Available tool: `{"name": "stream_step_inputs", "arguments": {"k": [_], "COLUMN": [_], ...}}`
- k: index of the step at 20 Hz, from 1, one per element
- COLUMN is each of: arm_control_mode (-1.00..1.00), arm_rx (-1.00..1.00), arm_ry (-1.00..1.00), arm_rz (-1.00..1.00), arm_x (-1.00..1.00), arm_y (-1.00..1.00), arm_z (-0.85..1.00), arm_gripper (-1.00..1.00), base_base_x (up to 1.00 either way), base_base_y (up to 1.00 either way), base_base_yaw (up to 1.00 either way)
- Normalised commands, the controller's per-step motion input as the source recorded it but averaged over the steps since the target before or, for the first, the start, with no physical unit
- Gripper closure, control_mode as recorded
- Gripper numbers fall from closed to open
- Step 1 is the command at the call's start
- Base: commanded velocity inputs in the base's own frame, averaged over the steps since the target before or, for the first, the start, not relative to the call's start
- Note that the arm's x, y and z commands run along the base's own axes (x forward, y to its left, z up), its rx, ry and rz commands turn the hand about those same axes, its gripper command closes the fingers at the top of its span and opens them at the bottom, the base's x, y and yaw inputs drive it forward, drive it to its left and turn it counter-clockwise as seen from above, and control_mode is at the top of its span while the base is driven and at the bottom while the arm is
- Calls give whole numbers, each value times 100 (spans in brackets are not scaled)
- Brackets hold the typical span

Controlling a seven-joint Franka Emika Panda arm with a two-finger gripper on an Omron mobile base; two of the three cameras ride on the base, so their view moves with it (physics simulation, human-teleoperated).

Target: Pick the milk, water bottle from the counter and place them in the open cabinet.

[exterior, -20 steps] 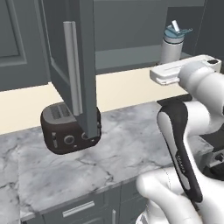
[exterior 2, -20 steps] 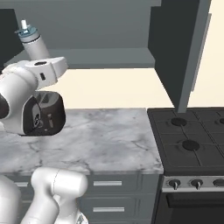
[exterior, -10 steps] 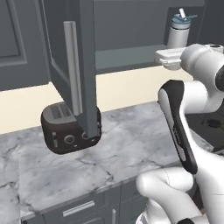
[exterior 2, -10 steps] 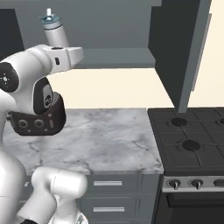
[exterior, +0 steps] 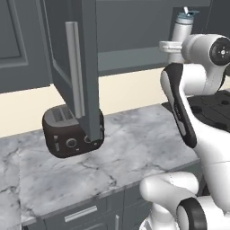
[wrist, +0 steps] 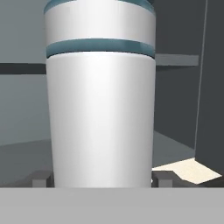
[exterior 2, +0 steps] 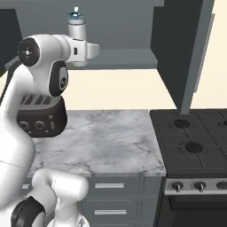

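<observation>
One water bottle (wrist: 100, 100) clamped upright in end effector (wrist: 100, 177), raised at open cabinet (exterior: 130, 60) shelf level. Risk: base clipping shelf lip, tipping bottle on entry.

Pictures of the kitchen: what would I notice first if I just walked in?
First, the robot's hand lifted high, gripping a white water bottle with a teal cap, upright in front of the open cabinet. Next, the cabinet's dark door swung wide, with its long silver handle. Below it, a black toaster sits on the marble worktop.
</observation>
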Motion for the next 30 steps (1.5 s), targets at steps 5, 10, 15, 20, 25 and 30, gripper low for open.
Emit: {"name": "stream_step_inputs", "arguments": {"k": [5,10,15,20,25,30], "arm_control_mode": [-100,-100,-100,-100,-100,-100], "arm_rx": [8,4,0,0,0,0], "arm_ry": [0,0,0,-3,-7,-7], "arm_rz": [0,0,0,0,0,0], "arm_x": [55,44,29,20,26,26], "arm_y": [-25,-21,-13,-12,-11,-13], "arm_z": [0,-10,-34,-26,-16,-10], "arm_gripper": [100,100,100,100,100,100], "base_base_x": [0,0,0,0,0,0], "base_base_y": [0,0,0,0,0,0], "base_base_yaw": [0,0,0,0,0,0]}}
